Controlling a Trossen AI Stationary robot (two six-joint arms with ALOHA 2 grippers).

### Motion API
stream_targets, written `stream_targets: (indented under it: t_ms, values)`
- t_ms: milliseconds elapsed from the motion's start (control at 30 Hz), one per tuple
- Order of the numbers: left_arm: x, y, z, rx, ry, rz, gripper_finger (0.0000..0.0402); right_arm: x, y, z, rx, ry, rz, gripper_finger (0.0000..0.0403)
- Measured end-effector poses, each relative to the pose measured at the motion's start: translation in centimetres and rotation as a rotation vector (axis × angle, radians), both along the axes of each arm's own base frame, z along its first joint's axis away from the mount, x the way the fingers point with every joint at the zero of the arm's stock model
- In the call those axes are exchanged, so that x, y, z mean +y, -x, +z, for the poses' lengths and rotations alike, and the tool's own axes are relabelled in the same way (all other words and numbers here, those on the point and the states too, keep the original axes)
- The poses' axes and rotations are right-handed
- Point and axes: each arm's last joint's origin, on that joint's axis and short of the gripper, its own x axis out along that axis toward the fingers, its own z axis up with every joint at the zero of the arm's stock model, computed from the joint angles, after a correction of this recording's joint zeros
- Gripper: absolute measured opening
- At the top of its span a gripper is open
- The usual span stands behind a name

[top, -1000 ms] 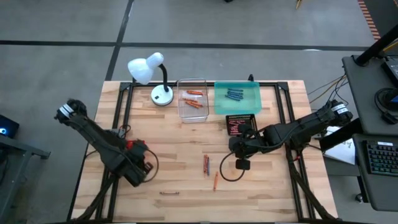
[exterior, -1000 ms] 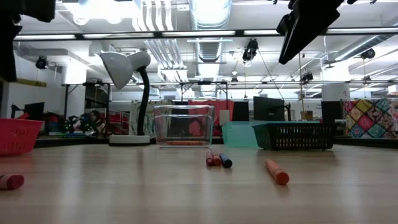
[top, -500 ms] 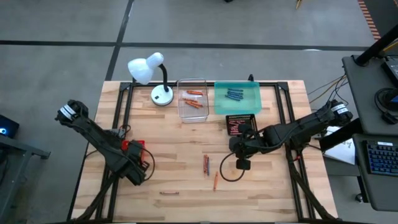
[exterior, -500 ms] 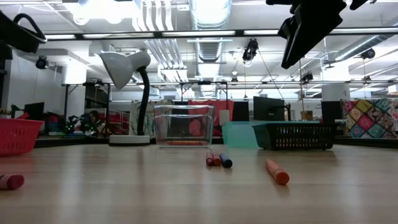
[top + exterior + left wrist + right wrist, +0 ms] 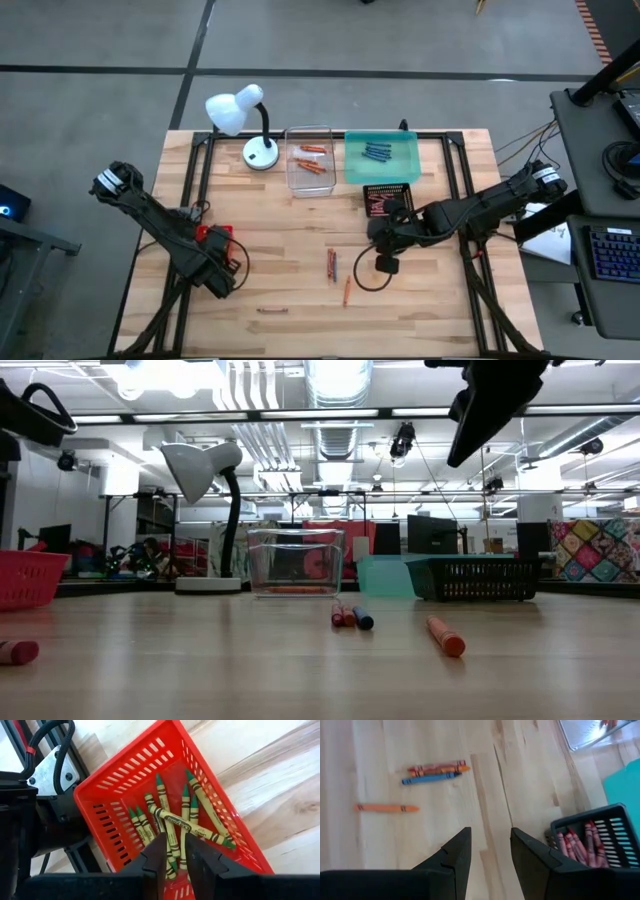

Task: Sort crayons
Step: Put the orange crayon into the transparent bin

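A red tray (image 5: 125, 767) at the table's left holds several yellow crayons (image 5: 172, 820) with green tips. My left gripper (image 5: 176, 854) hangs just above them, pointing steeply down, its fingers a narrow gap apart with nothing between them; in the high view it (image 5: 218, 262) covers the tray's near part. Loose crayons lie mid-table: a red, orange and blue cluster (image 5: 436, 772), a single orange one (image 5: 386, 808) and one more near the front edge (image 5: 272, 310). My right gripper (image 5: 490, 845) hovers open to the right of the cluster, well above the table.
At the far edge stand a white desk lamp (image 5: 245, 115), a clear tray (image 5: 310, 160) with orange crayons and a teal tray (image 5: 381, 155) with blue ones. A black tray (image 5: 585, 840) with red crayons sits beside my right arm. Bare wood lies around the loose crayons.
My left gripper has sunk a little toward the red tray and rolled slightly, and is starting to open. The loose crayons have not moved.
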Motion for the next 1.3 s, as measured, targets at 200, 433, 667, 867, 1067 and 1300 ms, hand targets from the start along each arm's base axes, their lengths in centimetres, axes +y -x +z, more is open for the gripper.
stream_targets:
  t_ms: [200, 433, 667, 867, 1067, 1300]
  values:
    - [-0.3, -0.9, 1.1, -0.104, -0.057, -0.097, 0.0052, 0.2, -0.6, 0.3, -0.079, -0.078, -0.086, 0.0128]
    - [-1.1, -2.8, 4.0, -0.304, -0.191, -0.348, 0.0052, 0.3, -1.0, 0.6, -0.138, -0.151, -0.163, 0.0128]
    - [-1.9, -4.3, 5.7, -0.42, -0.358, -0.596, 0.0052, 0.8, -1.2, 0.7, -0.151, -0.132, -0.043, 0.0128]
    - [-1.9, -4.6, 6.3, -0.468, -0.448, -0.619, 0.0052, 1.4, -2.5, -0.3, -0.139, -0.099, 0.055, 0.0128]
    - [-1.9, -4.6, 6.3, -0.47, -0.455, -0.619, 0.0052, 2.3, -4.5, -2.8, -0.048, -0.006, 0.259, 0.0128]
    - [-1.9, -4.6, 6.2, -0.471, -0.454, -0.619, 0.0052, 3.5, -6.7, -5.4, 0.049, 0.018, 0.549, 0.0127]
